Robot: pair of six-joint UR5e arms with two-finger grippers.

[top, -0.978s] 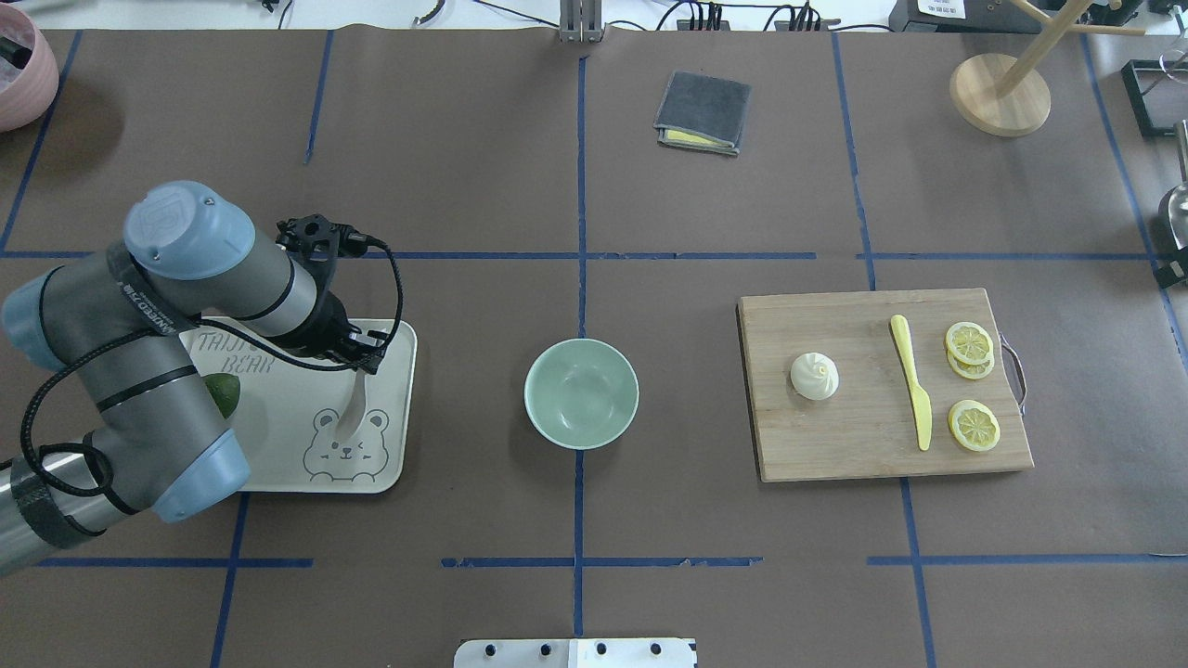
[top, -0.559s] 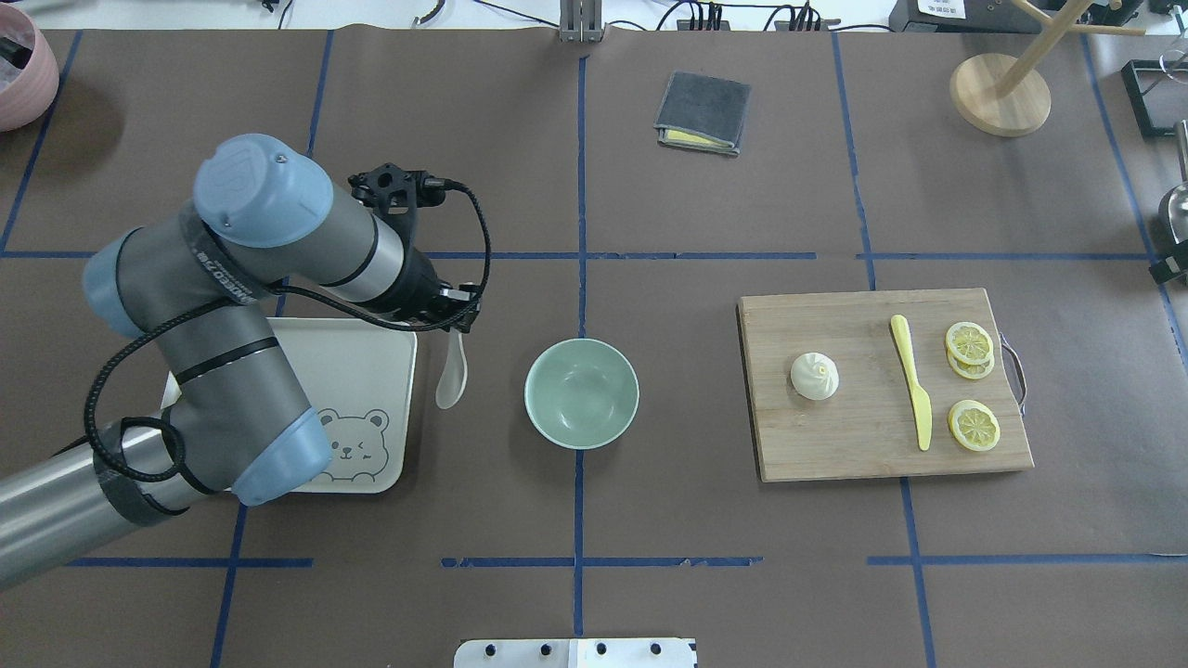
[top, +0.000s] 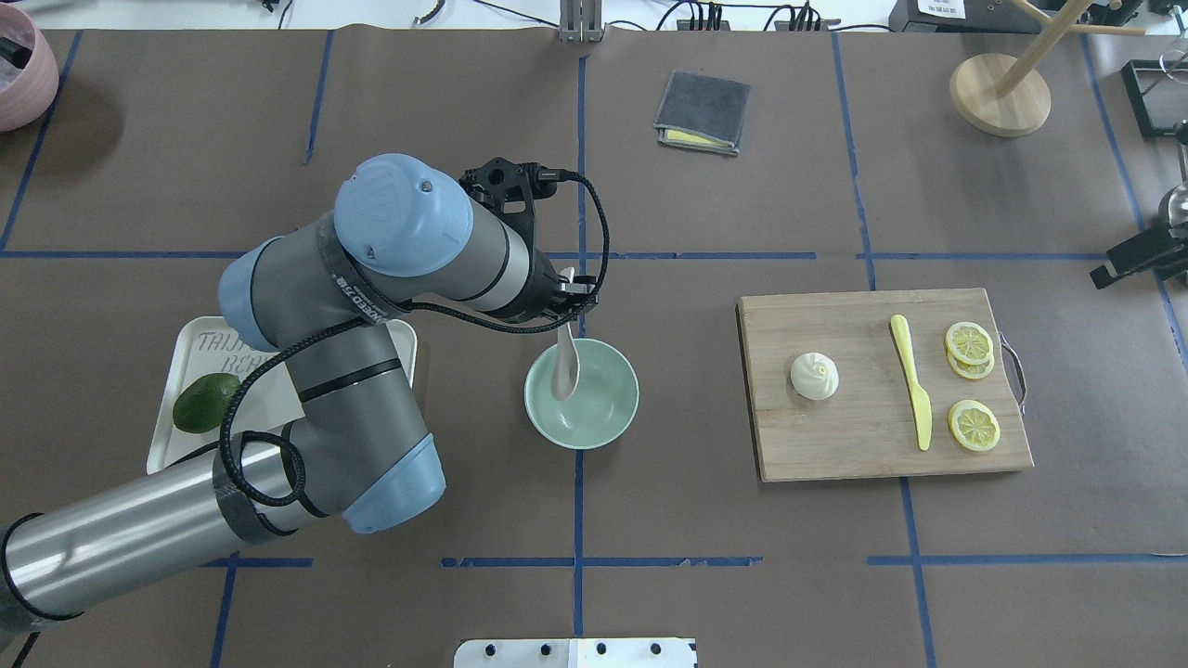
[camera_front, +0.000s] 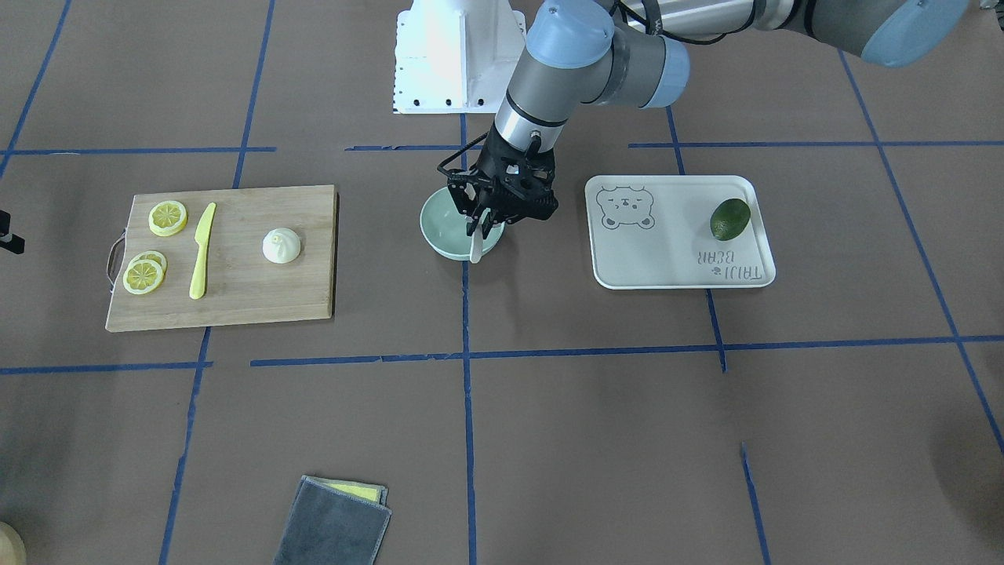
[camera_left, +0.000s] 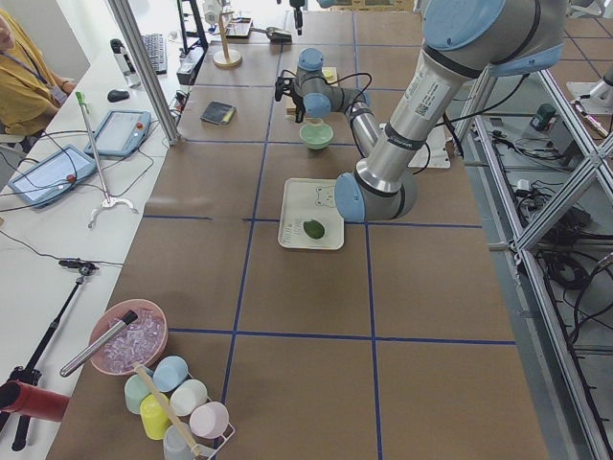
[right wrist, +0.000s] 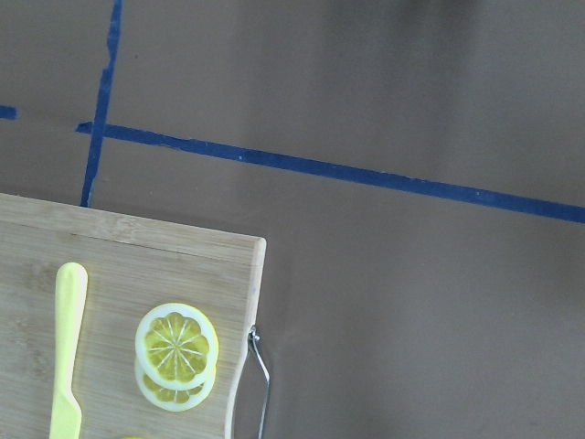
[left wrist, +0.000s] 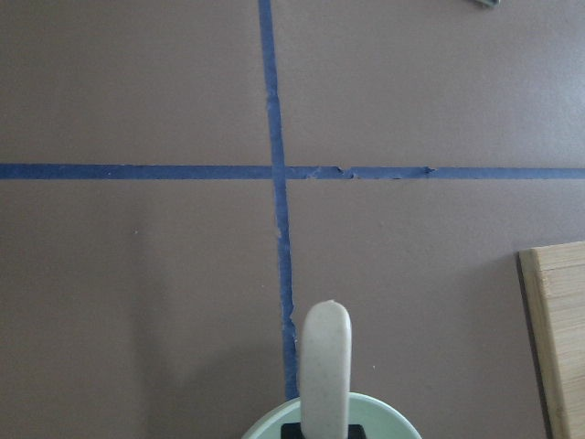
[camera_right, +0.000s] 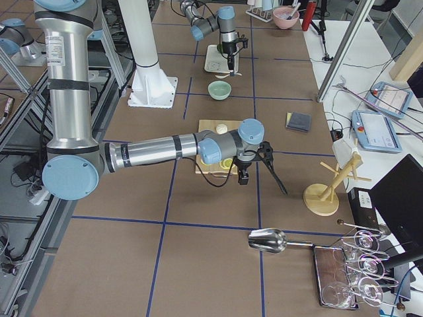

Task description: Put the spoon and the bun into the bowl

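My left gripper (top: 568, 314) is shut on the handle of the pale spoon (top: 564, 369). The spoon hangs scoop-down over the far part of the mint-green bowl (top: 620, 419). In the front-facing view the left gripper (camera_front: 492, 220) holds the spoon (camera_front: 475, 249) at the bowl (camera_front: 436, 232). The left wrist view shows the spoon (left wrist: 325, 366) above the bowl's rim (left wrist: 384, 404). The white pleated bun (top: 815, 376) sits on the wooden cutting board (top: 835, 445), untouched. My right gripper (top: 1134, 253) is at the table's right edge, beyond the board, with its fingers spread and empty.
On the board lie a yellow knife (top: 914, 385) and lemon slices (top: 973, 425). A white bear-print tray (camera_front: 674, 251) with an avocado (top: 206, 402) is left of the bowl. A grey cloth (top: 703, 111) and a wooden stand (top: 1000, 93) are at the back.
My left arm has carried the spoon rightwards from above the tray to over the bowl. The right gripper has come further into view at the right edge.
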